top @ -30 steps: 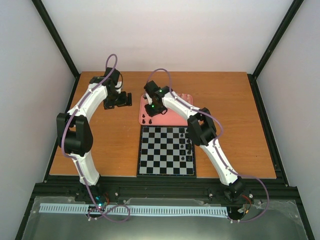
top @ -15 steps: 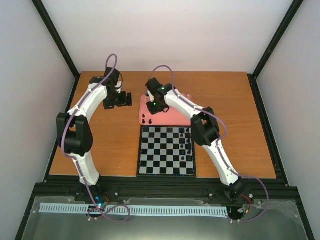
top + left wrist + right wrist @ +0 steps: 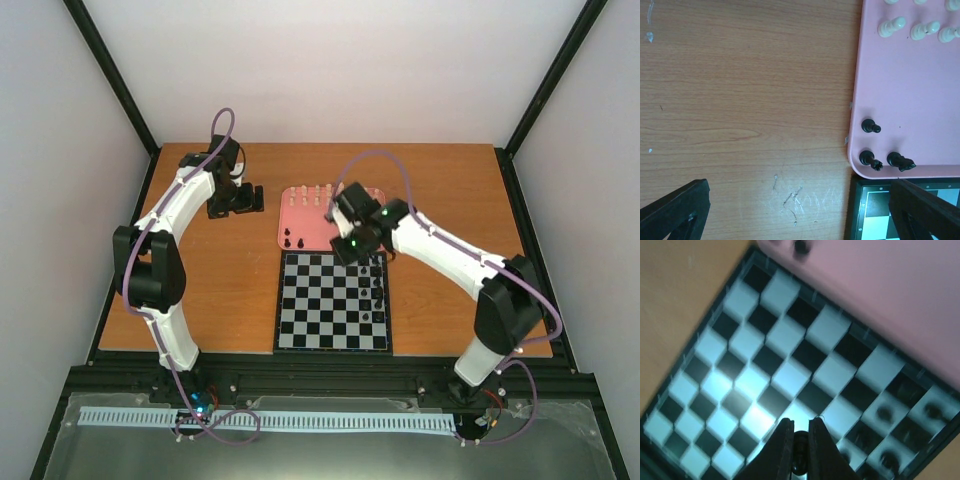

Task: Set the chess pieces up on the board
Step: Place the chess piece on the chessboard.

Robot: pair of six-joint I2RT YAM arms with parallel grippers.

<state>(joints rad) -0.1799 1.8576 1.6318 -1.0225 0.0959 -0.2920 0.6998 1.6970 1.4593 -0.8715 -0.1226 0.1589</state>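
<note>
1. Right tool point(image 3: 352, 240), in the top view, hangs near the centre of the frame over the far right corner of the board point(image 3: 320, 310), where the board meets the pink tray point(image 3: 300, 222). From here I cannot tell how its fingers stand. The left tool point(image 3: 240, 198) sits over the wooden surface point(image 3: 200, 290), just left of the tray. Cream pieces point(image 3: 318, 190) stand in a row along the tray's upper edge. A few black pieces point(image 3: 294, 241) stand at its lower left corner. More black figures point(image 3: 378, 292) stand on the board's right-hand columns.

2. In the left wrist view the left tool point(image 3: 797, 192) is spread wide. Its dark fingers point(image 3: 675, 210) sit in the two lower corners of the frame, with wood and a corner of the board between them. The tray point(image 3: 910, 75) fills the right side. Three black pieces point(image 3: 870, 126) stand at its lower left corner and cream pieces point(image 3: 892, 26) at the upper right. A corner of the board point(image 3: 875, 210) shows at the bottom edge.

3. The right wrist view is blurred. At bottom centre the right tool point(image 3: 800, 432) has its fingers point(image 3: 784, 445) pressed close, pinching a small dark piece point(image 3: 799, 466). The board point(image 3: 765, 360) runs diagonally below it, with dim black figures point(image 3: 885, 412) at the lower right. The tray point(image 3: 880, 285) lies in the upper right.
</note>
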